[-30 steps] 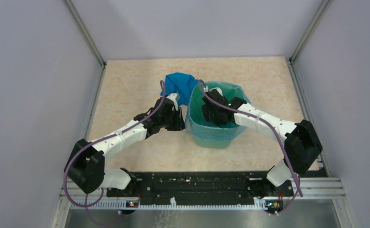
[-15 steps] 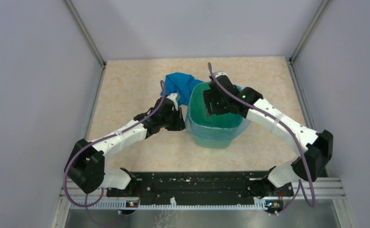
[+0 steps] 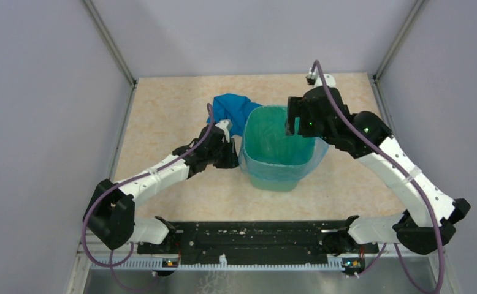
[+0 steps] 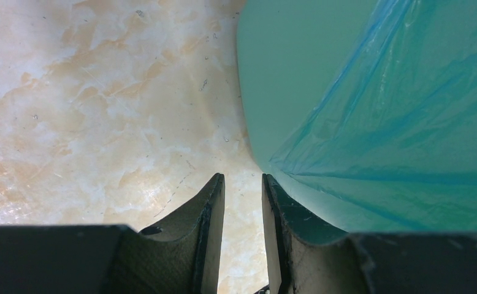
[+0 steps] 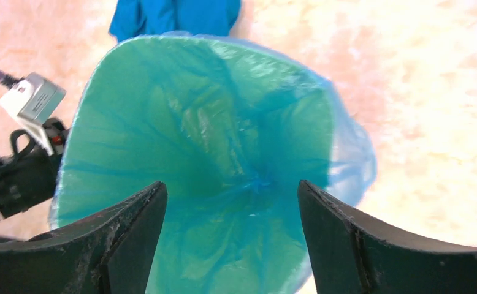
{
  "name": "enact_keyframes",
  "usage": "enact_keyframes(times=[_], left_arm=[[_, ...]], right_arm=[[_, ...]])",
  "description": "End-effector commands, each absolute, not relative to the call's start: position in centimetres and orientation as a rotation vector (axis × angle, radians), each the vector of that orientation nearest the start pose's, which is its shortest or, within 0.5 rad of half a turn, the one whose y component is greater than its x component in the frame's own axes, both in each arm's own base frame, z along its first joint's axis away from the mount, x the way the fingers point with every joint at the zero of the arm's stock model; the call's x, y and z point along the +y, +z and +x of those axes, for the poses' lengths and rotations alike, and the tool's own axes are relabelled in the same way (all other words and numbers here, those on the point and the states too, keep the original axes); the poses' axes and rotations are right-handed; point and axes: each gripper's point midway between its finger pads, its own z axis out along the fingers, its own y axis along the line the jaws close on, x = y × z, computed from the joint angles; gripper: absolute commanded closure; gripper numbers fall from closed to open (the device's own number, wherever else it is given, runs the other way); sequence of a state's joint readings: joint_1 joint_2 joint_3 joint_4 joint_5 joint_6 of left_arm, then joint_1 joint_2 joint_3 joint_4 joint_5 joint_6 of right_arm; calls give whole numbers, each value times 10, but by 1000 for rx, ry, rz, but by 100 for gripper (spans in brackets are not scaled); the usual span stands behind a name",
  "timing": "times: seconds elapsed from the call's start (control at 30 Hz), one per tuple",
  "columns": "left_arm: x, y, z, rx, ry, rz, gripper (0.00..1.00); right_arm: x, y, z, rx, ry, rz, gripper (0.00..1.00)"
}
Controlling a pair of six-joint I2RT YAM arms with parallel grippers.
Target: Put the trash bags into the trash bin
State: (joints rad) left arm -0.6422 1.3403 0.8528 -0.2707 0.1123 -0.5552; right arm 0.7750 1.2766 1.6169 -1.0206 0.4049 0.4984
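Note:
The mint-green trash bin (image 3: 271,179) stands mid-table. A light-blue trash bag (image 3: 278,139) lines it, its edge folded down over the rim (image 5: 224,141). My right gripper (image 3: 293,124) hovers above the bin's far right rim, open wide, looking down into the lined bin (image 5: 231,185) with nothing between its fingers. My left gripper (image 3: 226,154) sits low against the bin's left wall (image 4: 285,67), beside the hanging bag film (image 4: 408,122). Its jaws (image 4: 243,179) stand slightly apart with only bare table showing between them.
A folded darker-blue bundle (image 3: 230,107) lies on the table just behind the bin's left corner, also at the top of the right wrist view (image 5: 175,15). Grey walls enclose the marbled tabletop (image 3: 168,116). The left arm's wrist camera (image 5: 32,101) sits beside the bin.
My right gripper has risen out of the bin and drawn back toward the far right, its jaws opening wider. The left arm, bin and bag have not moved.

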Motion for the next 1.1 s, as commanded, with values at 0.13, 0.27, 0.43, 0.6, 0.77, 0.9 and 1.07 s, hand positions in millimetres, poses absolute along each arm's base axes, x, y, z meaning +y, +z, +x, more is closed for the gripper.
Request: enact_keyframes(times=[0.13,0.27,0.43,0.6,0.77,0.9,1.07], left_arm=[[-258,132,275,2376,-745,172,65],[-258,131,275,2377,-745,173,65],[-258,133,275,2373,-745,171,65],[-259,133,275,2373,-747,172,65],[-261,132,275,2376,-759,175,65],[-261,133,275,2374,-764,177,65],[-262,133,274,2374,-766,177,65]], right_arm=[[122,316,258,2193,88,93,5],[128,292,270,2229,251,116,1],[139,264,288,2281,358,152,2],[142,255,294,2291,352,158,30],[145,244,296,2318,353,159,64],[141,244,297,2315,324,170,79],[138,247,297,2317,301,160,71]])
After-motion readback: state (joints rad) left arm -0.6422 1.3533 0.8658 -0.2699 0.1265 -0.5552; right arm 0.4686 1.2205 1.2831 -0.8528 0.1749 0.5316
